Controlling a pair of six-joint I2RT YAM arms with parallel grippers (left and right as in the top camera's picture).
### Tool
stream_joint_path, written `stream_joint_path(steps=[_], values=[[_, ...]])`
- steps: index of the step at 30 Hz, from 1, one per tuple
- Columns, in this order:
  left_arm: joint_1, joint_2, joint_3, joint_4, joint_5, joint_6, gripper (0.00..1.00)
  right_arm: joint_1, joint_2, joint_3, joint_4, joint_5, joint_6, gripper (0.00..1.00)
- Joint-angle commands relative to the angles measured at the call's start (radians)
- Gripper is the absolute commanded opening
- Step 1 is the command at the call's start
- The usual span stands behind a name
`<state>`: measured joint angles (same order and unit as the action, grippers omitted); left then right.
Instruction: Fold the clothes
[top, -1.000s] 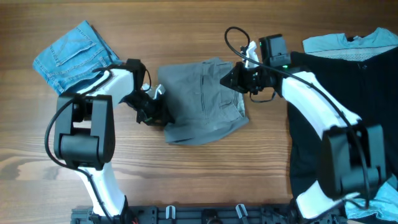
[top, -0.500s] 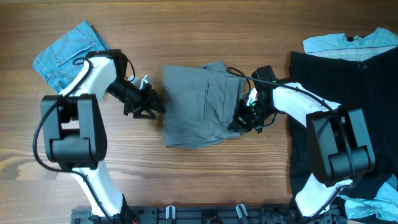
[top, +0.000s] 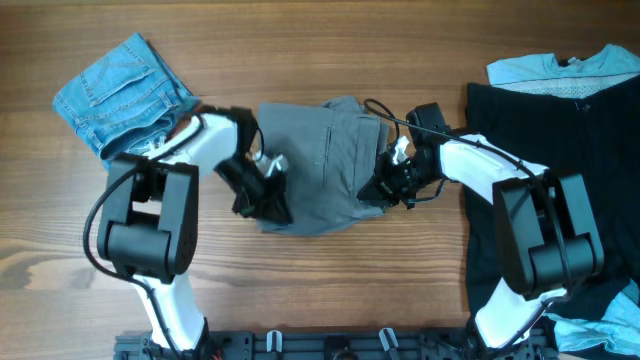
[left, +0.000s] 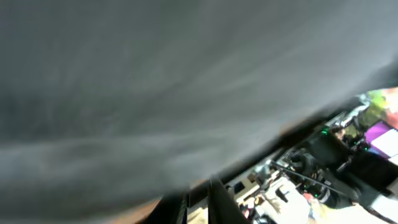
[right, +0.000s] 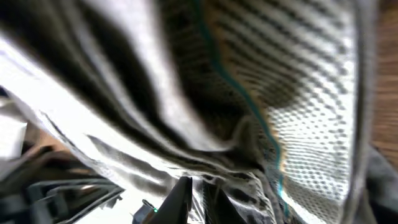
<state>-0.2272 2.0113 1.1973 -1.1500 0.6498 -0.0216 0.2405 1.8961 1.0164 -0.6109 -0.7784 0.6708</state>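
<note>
Left gripper: your left gripper (top: 265, 192) sits at the lower left edge of the shorts (top: 325, 165), touching the cloth. Its wrist view is filled with blurred grey fabric, so you cannot tell whether the jaws are closed or what they hold.
Right gripper: your right gripper (top: 388, 185) is at the right edge of the shorts, jaws closed. In its wrist view the fingers (right: 179, 193) stand close together with folds of cloth bunched at their tips, so it looks pinched on the shorts' edge.
Just changed: half a second ago your left gripper stood clear of the shorts, off to their left on bare wood. It has now swung in onto the cloth. The right gripper has stayed at the right edge.
What that means: you now have a tool on each side of the shorts, so the next fold or lift looks ready to start once the left grip is confirmed.
Shorts: a compact, partly folded grey block, mid-table (top: 300, 290), between the two arms.
Left of the shorts: denim (top: 120, 85), near but apart from them, up beyond the left arm.
Right of the shorts: black garment (top: 560, 150), well apart, under the right arm.
Risk: if the left jaws caught only the top layer, the fold may slide open.
</note>
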Motion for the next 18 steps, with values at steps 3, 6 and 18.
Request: stream_joint_path(steps=[3, 6, 18], values=[[0.033, -0.015, -0.164, 0.203, -0.176, -0.300, 0.12, 0.004, -0.153, -0.001, 0.042, -0.032, -0.118, 0.13], [0.086, -0.015, -0.167, 0.293, -0.251, -0.386, 0.05, 0.004, -0.224, -0.001, 0.056, -0.044, -0.126, 0.16], [0.256, -0.015, 0.194, 0.556, -0.053, -0.427, 0.25, 0.082, -0.266, -0.002, 0.394, 0.451, -0.024, 0.19]])
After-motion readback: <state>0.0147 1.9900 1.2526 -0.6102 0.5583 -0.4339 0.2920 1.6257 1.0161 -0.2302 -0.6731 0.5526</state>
